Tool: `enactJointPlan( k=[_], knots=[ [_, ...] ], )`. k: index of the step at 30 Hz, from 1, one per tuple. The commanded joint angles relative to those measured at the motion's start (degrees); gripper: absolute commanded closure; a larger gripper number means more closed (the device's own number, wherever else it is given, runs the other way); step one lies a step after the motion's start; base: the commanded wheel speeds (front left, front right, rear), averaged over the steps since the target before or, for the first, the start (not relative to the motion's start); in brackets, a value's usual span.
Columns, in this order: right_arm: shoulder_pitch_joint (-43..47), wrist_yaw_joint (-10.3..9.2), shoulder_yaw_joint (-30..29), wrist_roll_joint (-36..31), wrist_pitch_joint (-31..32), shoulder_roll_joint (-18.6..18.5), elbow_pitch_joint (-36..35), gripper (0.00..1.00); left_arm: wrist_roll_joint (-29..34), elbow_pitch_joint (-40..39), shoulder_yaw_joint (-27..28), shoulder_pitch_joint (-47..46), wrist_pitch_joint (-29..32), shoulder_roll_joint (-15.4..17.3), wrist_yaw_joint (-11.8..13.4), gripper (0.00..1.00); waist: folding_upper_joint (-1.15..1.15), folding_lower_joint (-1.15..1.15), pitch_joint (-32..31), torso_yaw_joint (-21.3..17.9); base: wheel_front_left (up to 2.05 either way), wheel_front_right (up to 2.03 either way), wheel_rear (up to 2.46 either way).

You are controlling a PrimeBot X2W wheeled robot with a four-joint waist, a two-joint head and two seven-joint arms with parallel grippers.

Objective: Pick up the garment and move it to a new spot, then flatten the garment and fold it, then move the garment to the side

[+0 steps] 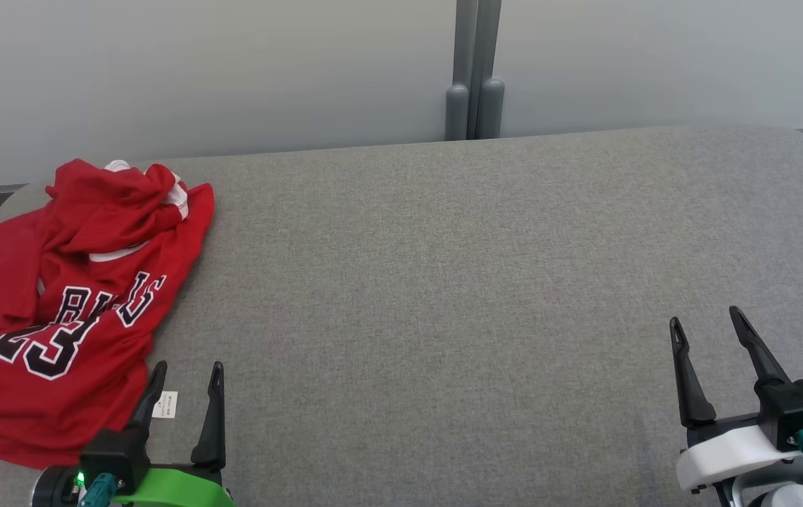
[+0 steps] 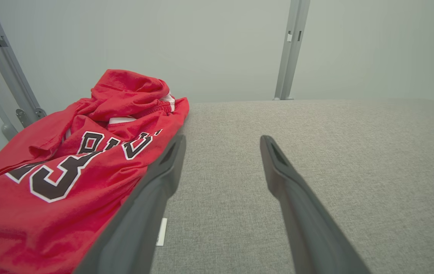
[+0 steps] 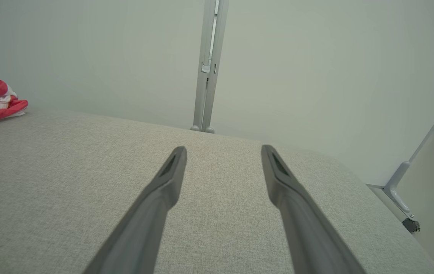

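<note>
Head view: the red jersey (image 1: 70, 310) lies rumpled at the table's (image 1: 444, 282) left end. Its long axis runs near to far, with the collar bunched toward the far edge and the 23 tilted. The left claw (image 1: 189, 365), released, hovers at the jersey's near hem beside a white label (image 1: 165, 405). The right claw (image 1: 705, 317), also released, is well apart over bare grey table. Left wrist view: the jersey lies just beside the left finger. Right wrist view: the table's rounded right edge shows, with floor (image 3: 430, 171) beyond.

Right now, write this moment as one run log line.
stage: pick pending | crumpled red fabric jersey: left on grey cloth surface | left gripper: jaws open, at jersey edge | right gripper: jaws open
</note>
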Motion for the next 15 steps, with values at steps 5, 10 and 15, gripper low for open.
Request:
enactJointPlan(
  k=[5, 10, 15],
  knots=[
    [0.32, 0.02, 0.09, 0.04, -0.28, -0.26, -0.14, 0.00, 0.11, -0.14, 0.00, 0.60, -0.18, 0.07, -0.16, 0.00, 0.00, 0.00, 0.07, -0.16, 0.00, 0.00, 0.00],
    [-0.06, 0.02, 0.28, 0.18, -0.27, -0.19, 0.11, 0.00, -0.11, -0.11, 0.22, 0.43, -0.17, 0.18, -0.16, 0.00, 0.00, 0.00, 0.26, -0.40, 0.00, 0.00, 0.00],
    [-0.17, 0.02, 0.22, 0.23, -0.27, -0.06, 0.09, 0.00, -0.23, 0.03, 0.29, 0.13, -0.17, 0.21, -0.16, 0.00, 0.00, 0.00, 0.41, -0.48, 0.00, 0.00, 0.00]
  ],
)
